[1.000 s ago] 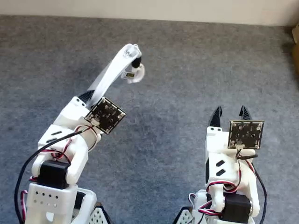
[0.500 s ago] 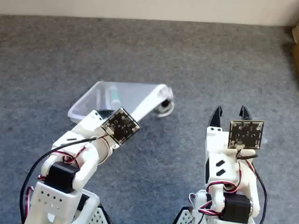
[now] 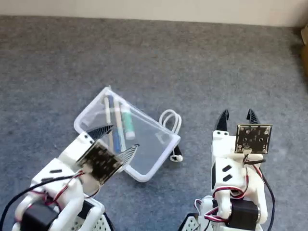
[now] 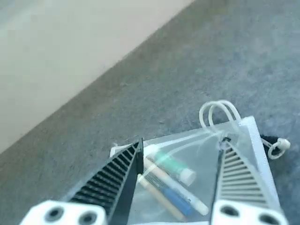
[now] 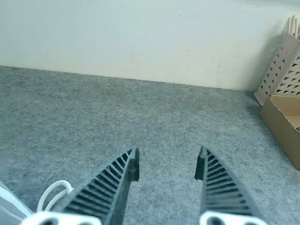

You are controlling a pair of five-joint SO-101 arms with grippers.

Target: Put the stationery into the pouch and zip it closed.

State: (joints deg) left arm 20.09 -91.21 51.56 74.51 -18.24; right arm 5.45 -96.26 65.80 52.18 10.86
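- Flat on carpet [image 3: 216,57], pens [image 3: 115,126] inside, probably zipped: pouch [image 3: 149,144] needing no hold, so left gripper [image 3: 124,137] spread, empty
- Parked well aside: right gripper [image 3: 237,113], parted, empty

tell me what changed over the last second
The left gripper swung the pouch down from the air, laid it flat on the carpet and let go; it is now open over it, drawn back. The right gripper stayed put, open.

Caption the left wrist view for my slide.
Open left gripper over the clear plastic zip pouch, pens inside, white cord loop on grey carpet.
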